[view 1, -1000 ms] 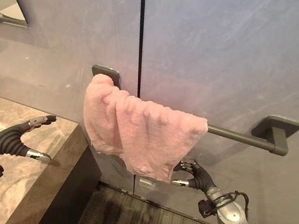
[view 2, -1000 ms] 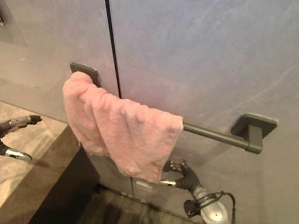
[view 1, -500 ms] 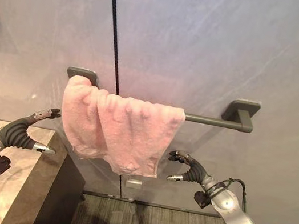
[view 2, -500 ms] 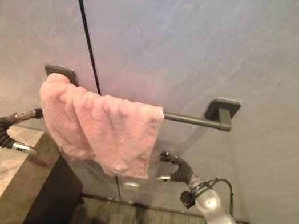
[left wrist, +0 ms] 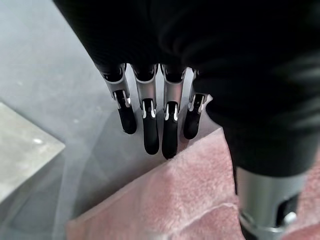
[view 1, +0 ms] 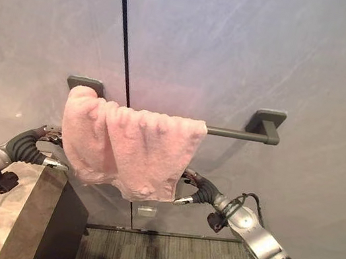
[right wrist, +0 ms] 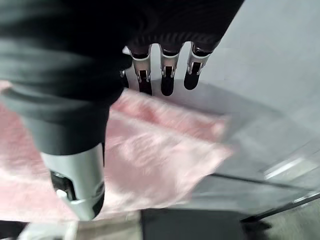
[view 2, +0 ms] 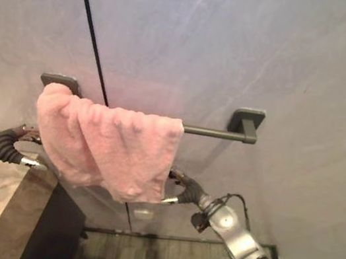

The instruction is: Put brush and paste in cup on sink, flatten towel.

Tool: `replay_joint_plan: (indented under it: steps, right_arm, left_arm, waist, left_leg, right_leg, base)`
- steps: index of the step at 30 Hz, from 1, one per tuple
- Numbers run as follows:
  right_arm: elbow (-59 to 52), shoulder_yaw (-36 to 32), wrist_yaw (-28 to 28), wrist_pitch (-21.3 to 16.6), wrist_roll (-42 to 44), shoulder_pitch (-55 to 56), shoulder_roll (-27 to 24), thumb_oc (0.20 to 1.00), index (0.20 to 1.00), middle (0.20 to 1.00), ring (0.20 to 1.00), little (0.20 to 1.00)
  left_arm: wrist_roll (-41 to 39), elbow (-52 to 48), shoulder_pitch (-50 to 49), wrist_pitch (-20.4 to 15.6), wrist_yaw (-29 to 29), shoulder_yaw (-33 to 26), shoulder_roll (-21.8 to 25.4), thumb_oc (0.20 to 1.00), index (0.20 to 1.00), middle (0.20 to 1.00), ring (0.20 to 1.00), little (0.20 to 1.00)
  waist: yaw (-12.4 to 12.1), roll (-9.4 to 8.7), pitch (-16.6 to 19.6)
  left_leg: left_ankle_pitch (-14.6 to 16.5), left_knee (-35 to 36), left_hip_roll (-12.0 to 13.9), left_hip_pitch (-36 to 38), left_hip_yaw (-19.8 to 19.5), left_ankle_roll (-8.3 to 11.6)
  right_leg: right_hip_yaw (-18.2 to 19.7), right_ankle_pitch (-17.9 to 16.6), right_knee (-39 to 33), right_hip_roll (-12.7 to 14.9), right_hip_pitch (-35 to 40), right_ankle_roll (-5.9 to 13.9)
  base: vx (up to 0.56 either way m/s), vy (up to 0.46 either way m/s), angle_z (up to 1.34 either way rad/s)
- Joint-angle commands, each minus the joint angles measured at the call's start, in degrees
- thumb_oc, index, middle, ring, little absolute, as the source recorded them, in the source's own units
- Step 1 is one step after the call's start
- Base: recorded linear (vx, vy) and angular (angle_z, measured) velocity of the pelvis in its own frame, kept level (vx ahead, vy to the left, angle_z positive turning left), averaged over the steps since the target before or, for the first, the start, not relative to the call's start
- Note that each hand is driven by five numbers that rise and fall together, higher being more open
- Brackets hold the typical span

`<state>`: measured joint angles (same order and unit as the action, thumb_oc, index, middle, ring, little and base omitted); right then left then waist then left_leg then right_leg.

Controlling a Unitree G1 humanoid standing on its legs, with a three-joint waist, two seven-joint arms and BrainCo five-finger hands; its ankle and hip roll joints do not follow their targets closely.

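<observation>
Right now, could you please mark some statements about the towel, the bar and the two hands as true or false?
1. The pink towel hangs bunched over the left part of the towel bar. True.
2. The towel lies flat on the floor. False: it is draped over the bar on the wall.
3. The left hand is at the towel's left edge and the right hand is at its lower right edge. True.
4. The right hand's fingers are curled tightly into a fist. False: they are straight, beside the towel.
5. The right part of the bar is bare. True.
</observation>
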<state>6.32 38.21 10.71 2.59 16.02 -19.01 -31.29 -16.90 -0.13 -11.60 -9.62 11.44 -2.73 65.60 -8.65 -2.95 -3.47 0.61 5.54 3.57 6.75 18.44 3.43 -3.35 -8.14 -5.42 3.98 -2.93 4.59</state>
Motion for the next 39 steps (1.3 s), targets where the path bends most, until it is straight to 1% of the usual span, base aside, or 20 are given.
replay_joint_plan:
  steps: [1, 6, 10, 11, 12, 13, 17, 23, 26, 27, 28, 29, 31, 32, 33, 34, 35, 36, 37, 39]
  right_arm:
    - [0.0, 3.0, 0.51, -1.99, 5.32, -8.72, 3.63, 1.0, 1.0, 1.0, 1.0, 1.0]
    - [1.29, 5.31, 0.07, -1.72, 5.51, -11.72, 5.3, 1.0, 1.0, 1.0, 1.0, 1.0]
    - [2.07, 6.65, 0.43, -1.56, 4.85, -13.12, 6.3, 1.0, 1.0, 1.0, 1.0, 1.0]
    - [3.63, 7.35, 0.38, -1.47, 4.73, -13.51, 7.3, 0.787, 0.787, 0.787, 0.787, 0.787]
    - [4.16, 7.82, 0.58, -1.41, 4.76, -13.97, 7.76, 0.2, 0.2, 0.2, 0.2, 0.2]
    - [5.09, 8.79, 0.67, -1.21, 4.72, -13.87, 8.61, 0.2, 0.2, 0.2, 0.2, 0.2]
    - [4.51, 8.1, 0.59, -1.45, 5.65, -11.37, 7.84, 0.2, 0.2, 0.2, 0.2, 0.2]
    - [3.44, 5.66, 1.18, -1.68, 7.26, -5.47, 6.09, 0.2, 0.2, 0.2, 0.2, 0.2]
    - [1.45, 3.89, 1.84, -2.2, 8.13, -2.43, 4.04, 0.2, 0.2, 0.2, 0.2, 0.2]
    - [-1.26, 2.62, 2.36, -2.91, 9.11, -0.86, 2.5, 0.2, 0.2, 0.2, 0.2, 0.2]
    - [-1.36, 2.67, 2.36, -2.87, 9.12, -0.82, 2.45, 0.2, 0.2, 0.2, 0.2, 0.2]
    - [-4.91, 1.5, 2.95, -3.36, 13.01, 0.96, 1.23, 0.2, 0.2, 0.2, 0.2, 0.2]
    - [-5.01, 1.53, 2.95, -3.31, 13.07, 1.0, 1.18, 0.2, 0.2, 0.2, 0.2, 0.2]
    - [-7.57, 1.33, 5.34, -3.05, 23.84, 3.67, 1.33, 0.2, 0.2, 0.2, 0.2, 0.2]
    - [-9.99, 1.81, 6.65, -3.06, 24.93, 3.68, 0.02, 0.2, 0.2, 0.2, 0.2, 0.2]
    - [-16.03, 0.99, 7.16, -4.26, 26.3, 4.24, -3.17, 0.2, 0.2, 0.2, 0.2, 0.2]
    - [-16.19, 1.04, 7.12, -4.2, 26.35, 4.28, -3.25, 0.2, 0.2, 0.2, 0.2, 0.2]
    - [-20.32, -2.06, 6.76, -6.15, 28.54, 6.3, -4.77, 0.2, 0.2, 0.2, 0.2, 0.2]
    - [-20.4, -2.02, 6.75, -6.13, 28.55, 6.34, -4.81, 0.2, 0.2, 0.2, 0.2, 0.2]
    - [-22.98, -7.85, 6.22, -9.07, 28.06, 10.61, -3.17, 0.2, 0.2, 0.2, 0.2, 0.2]
  left_arm:
    - [-0.86, 3.01, 8.04, -1.32, -2.73, 3.61, 4.53, 1.0, 1.0, 1.0, 1.0, 1.0]
    - [-1.62, 4.43, 12.41, -0.93, -3.42, 8.96, 1.3, 1.0, 1.0, 1.0, 1.0, 1.0]
    - [-2.04, 4.62, 14.05, -0.59, -3.27, 11.44, -0.6, 1.0, 1.0, 1.0, 1.0, 1.0]
    - [-2.51, 5.01, 15.17, -0.31, -3.23, 12.82, -1.62, 1.0, 1.0, 1.0, 1.0, 1.0]
    - [-3.49, 5.32, 15.7, -0.14, -2.94, 13.81, -2.2, 0.762, 0.762, 0.762, 0.762, 0.762]
    - [-5.71, 6.43, 17.15, 0.39, -2.46, 16.09, -3.93, 0.2, 0.2, 0.2, 0.2, 0.2]
    - [-7.86, 6.8, 18.57, 0.42, -2.22, 18.75, -7.37, 0.2, 0.2, 0.2, 0.2, 0.2]
    - [-8.06, 7.69, 18.2, 0.65, -1.59, 22.0, -12.5, 0.2, 0.2, 0.2, 0.2, 0.2]
    - [-8.19, 5.9, 15.07, 0.61, -0.38, 21.01, -12.25, 0.2, 0.2, 0.2, 0.2, 0.2]
    - [-9.01, 3.13, 12.22, 0.31, 0.12, 19.18, -12.13, 0.2, 0.2, 0.2, 0.2, 0.2]
    - [-9.02, 3.0, 12.02, 0.36, 0.13, 19.03, -12.12, 0.2, 0.2, 0.2, 0.2, 0.2]
    - [-10.93, 0.21, 9.34, 0.22, 0.8, 16.8, -12.37, 0.2, 0.2, 0.2, 0.2, 0.2]
    - [-10.94, 0.09, 9.18, 0.27, 0.81, 16.69, -12.36, 0.2, 0.2, 0.2, 0.2, 0.2]
    - [-12.0, -3.41, 6.91, -0.09, 0.77, 15.27, -12.4, 0.2, 0.2, 0.2, 0.2, 0.2]
    - [-13.53, -5.72, 5.8, -0.49, 1.69, 14.53, -11.41, 0.2, 0.2, 0.2, 0.2, 0.2]
    - [-15.79, -11.03, 3.21, -1.76, 1.97, 10.58, -10.55, 0.2, 0.2, 0.2, 0.2, 0.2]
    - [-15.83, -11.22, 2.94, -1.68, 1.98, 10.36, -10.56, 0.2, 0.2, 0.2, 0.2, 0.2]
    - [-18.64, -14.98, 0.09, -3.07, 0.98, 5.98, -12.99, 0.2, 0.2, 0.2, 0.2, 0.2]
    - [-18.66, -15.1, -0.09, -3.02, 0.98, 5.85, -13.01, 0.2, 0.2, 0.2, 0.2, 0.2]
    - [-19.66, -18.99, -2.19, -4.48, -0.52, 1.54, -18.18, 0.2, 0.2, 0.2, 0.2, 0.2]
  waist:
    - [0.42, -1.83, -0.05]
    - [0.39, -2.13, -0.05]
    - [0.47, -2.16, 0.14]
    - [0.54, -2.14, 0.3]
    - [0.56, -2.09, 0.36]
    - [0.89, -2.02, 0.57]
    - [1.61, -1.83, 0.81]
    - [2.65, -1.41, 1.23]
    - [2.88, -1.06, 1.36]
    - [2.93, -0.91, 1.39]
    - [2.99, -0.89, 1.43]
    - [2.9, -0.74, 1.52]
    - [2.96, -0.72, 1.56]
    - [2.58, -0.76, 1.52]
    - [2.42, -0.83, 1.5]
    - [1.92, -0.93, 1.39]
    - [2.01, -0.91, 1.42]
    - [1.55, -1.1, 1.23]
    - [1.63, -1.08, 1.28]
    - [1.16, -1.06, 1.09]
  left_leg:
    - [0.47, -0.54, -1.5, -1.24, -0.06, -1.58]
    - [0.62, -0.57, -1.67, -0.98, -0.31, -1.72]
    - [0.74, -0.54, -1.52, -0.69, -0.43, -1.68]
    - [0.83, -0.54, -1.51, -0.49, -0.52, -1.67]
    - [0.89, -0.54, -1.5, -0.37, -0.59, -1.66]
    - [0.97, -0.54, -1.45, -0.03, -0.58, -1.6]
    - [1.07, -0.54, -1.37, 0.33, -0.53, -1.5]
    - [1.16, -0.54, -1.3, 0.87, -0.71, -1.52]
    - [1.09, -0.54, -1.13, 1.18, -0.56, -1.41]
    - [0.98, -0.54, -0.95, 1.16, -0.52, -1.26]
    - [0.97, -0.54, -0.95, 1.15, -0.53, -1.25]
    - [0.82, -0.54, -0.84, 1.07, -0.68, -1.18]
    - [0.82, -0.54, -0.83, 1.06, -0.69, -1.17]
    - [0.5, -0.54, -0.79, 0.74, -1.1, -1.04]
    - [0.4, -0.54, -0.77, 0.52, -1.32, -0.94]
    - [0.08, -0.54, -0.75, 0.07, -1.71, -0.79]
    - [0.08, -0.54, -0.75, 0.07, -1.73, -0.79]
    - [-0.28, -0.54, -0.62, -0.45, -1.99, -0.62]
    - [-0.29, -0.54, -0.62, -0.48, -2.02, -0.62]
    - [-0.54, -0.54, -0.49, -1.08, -2.66, -0.52]
  right_leg:
    - [0.21, -1.53, 0.86, 8.71, 2.99, 7.42]
    - [-0.38, -1.3, 1.13, 8.92, 3.57, 7.3]
    - [-0.89, -1.14, 1.19, 8.96, 3.99, 7.23]
    - [-1.14, -1.08, 1.19, 8.96, 4.24, 7.17]
    - [-1.24, -1.0, 1.17, 8.93, 4.39, 7.12]
    - [-1.35, -0.9, 1.14, 8.92, 4.61, 7.07]
    - [-1.53, -0.69, 1.34, 8.92, 4.75, 7.05]
    - [-1.74, -0.23, 1.54, 9.02, 5.31, 7.01]
    - [-1.54, -0.11, 1.52, 8.83, 5.29, 6.82]
    - [-1.59, -0.13, 1.36, 8.77, 5.34, 6.77]
    - [-1.59, -0.14, 1.35, 8.77, 5.35, 6.77]
    - [-1.78, -0.05, 1.25, 8.73, 5.4, 6.67]
    - [-1.8, -0.05, 1.25, 8.73, 5.4, 6.67]
    - [-2.13, -0.01, 1.17, 8.72, 5.38, 6.56]
    - [-2.36, -0.02, 1.03, 8.77, 5.41, 6.57]
    - [-2.78, -0.13, 0.74, 8.9, 5.42, 6.64]
    - [-2.79, -0.13, 0.74, 8.9, 5.43, 6.64]
    - [-3.18, -0.22, 0.49, 8.95, 5.3, 6.63]
    - [-3.21, -0.21, 0.49, 8.95, 5.3, 6.63]
    - [-3.78, -0.12, 0.42, 9.0, 5.13, 6.59]
  base:
    - [0.0, 0.0, 0.0]
    - [0.0, 0.002, 0.01]
    - [0.0, 0.002, 0.02]
    - [0.0, 0.0, 0.0]
    - [0.02, 0.004, 0.03]
    - [0.01, 0.001, 0.03]
    - [0.0, 0.0, 0.01]
    - [0.0, -0.005, 0.04]
    - [-0.01, -0.008, 0.0]
    - [-0.02, -0.011, -0.05]
    - [-0.03, -0.015, -0.03]
    - [0.0, 0.0, 0.0]
    - [0.0, 0.0, 0.0]
    - [-0.03, -0.026, 0.02]
    - [-0.06, -0.042, 0.07]
    - [-0.03, -0.025, 0.07]
    - [-0.06, -0.04, 0.14]
    - [-0.03, -0.023, 0.15]
    - [-0.05, -0.038, 0.13]
    - [-0.03, -0.023, 0.04]
